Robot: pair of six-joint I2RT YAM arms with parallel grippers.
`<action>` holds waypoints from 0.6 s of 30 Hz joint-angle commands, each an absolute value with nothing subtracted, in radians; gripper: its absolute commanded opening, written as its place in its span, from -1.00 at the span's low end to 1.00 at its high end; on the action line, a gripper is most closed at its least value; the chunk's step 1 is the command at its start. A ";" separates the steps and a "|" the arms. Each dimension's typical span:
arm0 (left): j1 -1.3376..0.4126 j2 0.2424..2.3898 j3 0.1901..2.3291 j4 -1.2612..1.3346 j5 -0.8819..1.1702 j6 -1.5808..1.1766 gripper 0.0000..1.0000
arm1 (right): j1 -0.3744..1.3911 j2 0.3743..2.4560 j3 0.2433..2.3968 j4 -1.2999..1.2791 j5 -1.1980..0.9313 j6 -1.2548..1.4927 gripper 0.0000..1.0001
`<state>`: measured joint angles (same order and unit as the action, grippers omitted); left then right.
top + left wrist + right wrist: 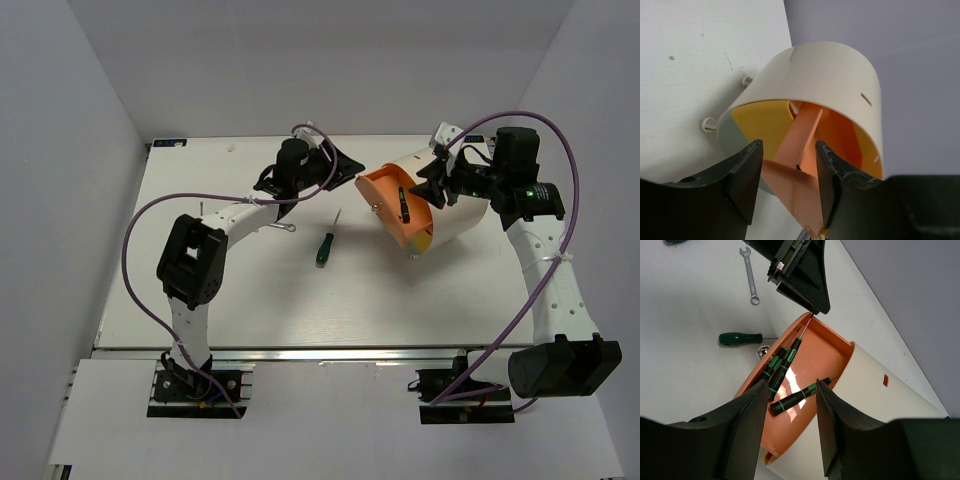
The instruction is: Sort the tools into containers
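The container, a cream-white drum (455, 215), lies on its side with an orange drawer (392, 208) pulled out toward the left. Three black-and-green screwdrivers (799, 395) lie in the drawer (815, 355). Another screwdriver with a green handle (324, 248) lies on the table in front of it. A small silver wrench (281, 227) rests by the left arm. My left gripper (348, 168) is open at the drawer's far corner (800, 195); its right finger (826, 180) touches the orange edge. My right gripper (432, 185) hangs open over the drum's mouth, holding nothing.
Small knobs (707, 125) stick out of the drum's face, and a silver knob (762, 351) shows under the drawer's rim. The white table (233, 297) ends at grey walls at the back and sides. Purple cables loop off both arms.
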<state>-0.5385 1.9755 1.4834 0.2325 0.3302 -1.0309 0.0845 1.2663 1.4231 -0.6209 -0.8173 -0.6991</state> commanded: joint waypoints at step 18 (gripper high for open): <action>-0.549 1.990 1.534 0.256 0.370 -1.057 -0.11 | 0.071 1.236 1.408 -0.588 -0.821 -0.701 -0.02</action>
